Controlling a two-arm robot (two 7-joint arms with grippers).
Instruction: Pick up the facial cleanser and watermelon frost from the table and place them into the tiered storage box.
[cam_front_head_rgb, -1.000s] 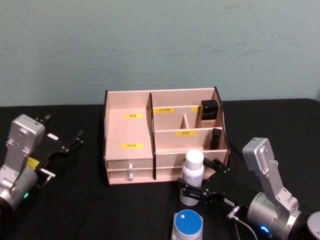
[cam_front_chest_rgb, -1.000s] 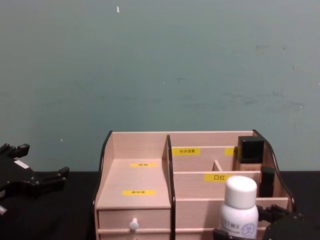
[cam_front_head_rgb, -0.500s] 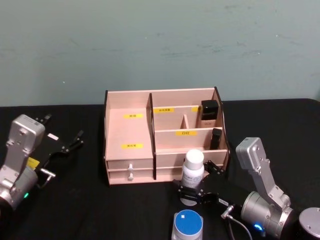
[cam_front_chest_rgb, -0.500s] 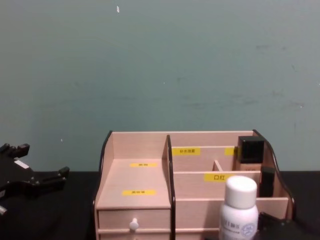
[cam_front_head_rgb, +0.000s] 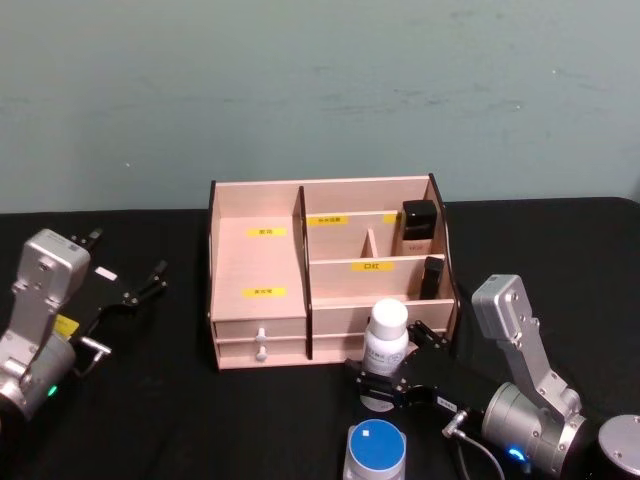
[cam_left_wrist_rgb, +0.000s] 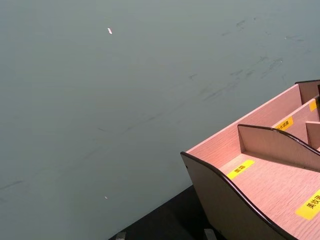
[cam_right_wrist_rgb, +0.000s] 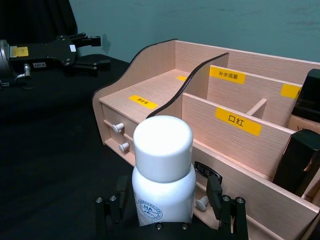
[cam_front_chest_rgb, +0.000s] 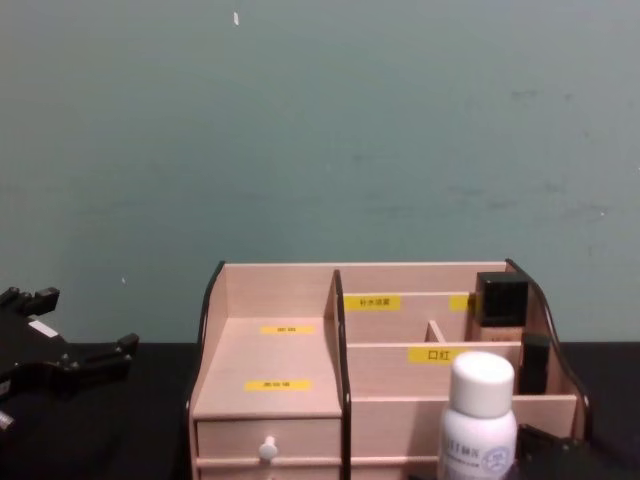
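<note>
Right wrist view: white bottle (cam_right_wrist_rgb: 163, 155) between spread fingers of right gripper (cam_right_wrist_rgb: 168, 199)

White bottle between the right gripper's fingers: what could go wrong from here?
The right gripper straddles the white bottle low, so it may tip on closing. One finger sits near the tiered storage box drawer knobs and could snag. The blue-lidded jar nearby could get bumped.

Between the right gripper's (cam_front_head_rgb: 396, 368) jaws, the white bottle's (cam_front_head_rgb: 385, 338) base shows below a finger in the head view, and the chest view's lower edge cuts off its body. Short of the jaws, a blue-lidded jar (cam_front_head_rgb: 375, 452) runs off the head view's bottom edge. Beyond the jaws, the tiered storage box's (cam_front_head_rgb: 330, 320) yellow labels (cam_front_head_rgb: 265, 291) are too small for us to read there.
</note>
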